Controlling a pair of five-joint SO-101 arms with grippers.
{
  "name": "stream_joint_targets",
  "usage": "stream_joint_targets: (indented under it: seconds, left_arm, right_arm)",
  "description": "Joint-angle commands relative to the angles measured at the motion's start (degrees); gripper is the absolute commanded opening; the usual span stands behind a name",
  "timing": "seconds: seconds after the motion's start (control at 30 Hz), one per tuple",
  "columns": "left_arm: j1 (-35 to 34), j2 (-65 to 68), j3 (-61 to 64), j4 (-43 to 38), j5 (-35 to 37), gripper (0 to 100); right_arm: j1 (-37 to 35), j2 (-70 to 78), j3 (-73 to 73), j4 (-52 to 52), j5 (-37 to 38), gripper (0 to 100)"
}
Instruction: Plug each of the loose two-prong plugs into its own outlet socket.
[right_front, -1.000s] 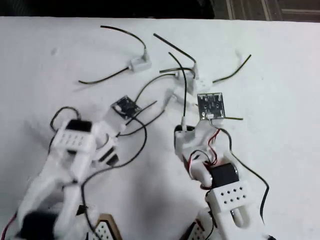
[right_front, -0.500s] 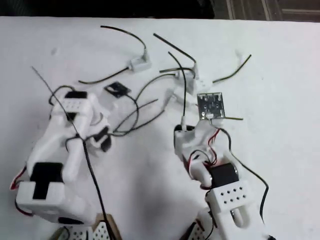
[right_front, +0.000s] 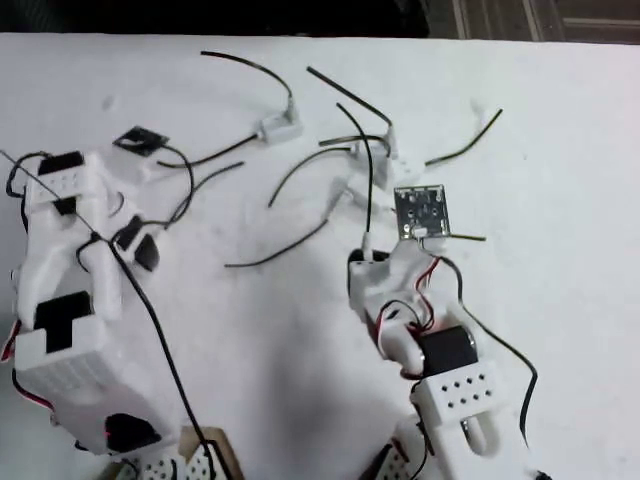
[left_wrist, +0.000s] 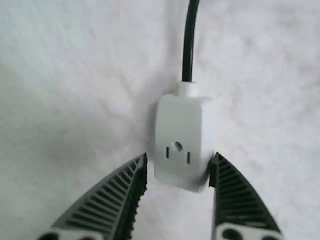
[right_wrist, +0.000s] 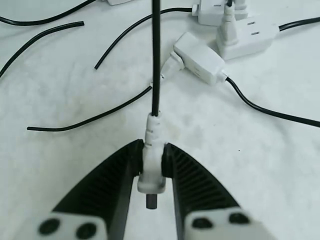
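My left gripper (left_wrist: 179, 164) is shut on a white outlet socket (left_wrist: 181, 140) whose slots face the camera and whose black cord (left_wrist: 189, 40) runs away over the table. In the high view this gripper (right_front: 145, 165) is at the far left, with a small black square piece (right_front: 140, 140) at its tip. My right gripper (right_wrist: 151, 172) is shut on a white two-prong plug (right_wrist: 152, 167); its black cord (right_wrist: 156, 55) leads straight off. From above, the right gripper (right_front: 368, 262) rests mid-table, just short of a black square board (right_front: 421, 212).
Beyond the held plug lie white sockets (right_wrist: 200, 59) (right_wrist: 247, 31) with plugs in them, and loose black cords (right_wrist: 90, 117). In the high view another socket (right_front: 278, 127) lies at the back and a cluster of sockets (right_front: 372, 165) at centre.
The left arm has swung left and toward the back of the table, carrying the socket and dragging its cord along. The right arm has not moved.
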Motion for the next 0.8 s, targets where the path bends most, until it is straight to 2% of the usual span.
stream_joint_targets:
  seconds: [0.0,0.23,0.37,0.57,0.77]
  left_arm:
    - [0.13,1.45,-4.22,2.2,-0.88,21]
    - [1.98,9.27,-4.66,-1.05,-0.88,21]
    - [1.8,10.24,-7.03,0.18,-0.88,20]
    - [2.86,9.8,-8.26,1.05,-0.97,6]
    - [6.46,8.04,-8.0,8.62,-4.75,2]
  right_arm:
    - [0.57,-0.75,-0.44,-1.19,0.0,1.7]
    - [0.57,-0.75,-0.44,-1.01,0.0,1.7]
    - [0.57,-0.75,-0.44,-1.01,0.0,1.7]
    - [0.66,-0.92,-0.44,-1.1,0.09,1.7]
    - [0.66,-1.01,-0.44,-1.19,0.09,1.7]
